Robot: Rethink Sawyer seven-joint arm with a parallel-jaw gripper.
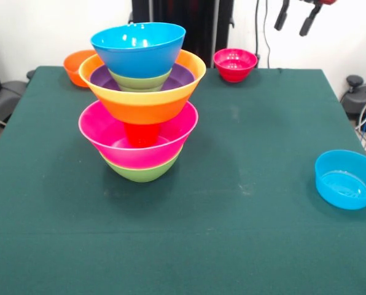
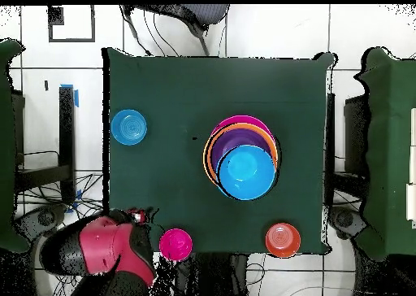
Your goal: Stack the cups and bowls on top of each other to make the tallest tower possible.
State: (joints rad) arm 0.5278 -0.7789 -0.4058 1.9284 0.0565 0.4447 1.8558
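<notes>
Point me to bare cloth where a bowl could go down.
Free: the near strip before the tower, and the middle between it and the small blue bowl. Crowded: the far edge, with the small orange bowl and small red-pink bowl.

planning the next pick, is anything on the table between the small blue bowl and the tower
Nothing visible. In both views only bare green cloth lies between the small blue bowl and the tower; the small pink bowl and small orange bowl sit off that line.

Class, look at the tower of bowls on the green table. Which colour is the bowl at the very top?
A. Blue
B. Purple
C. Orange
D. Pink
A. The blue bowl sits topmost on the tower, above a green bowl, the purple and the wide orange bowl.
</notes>
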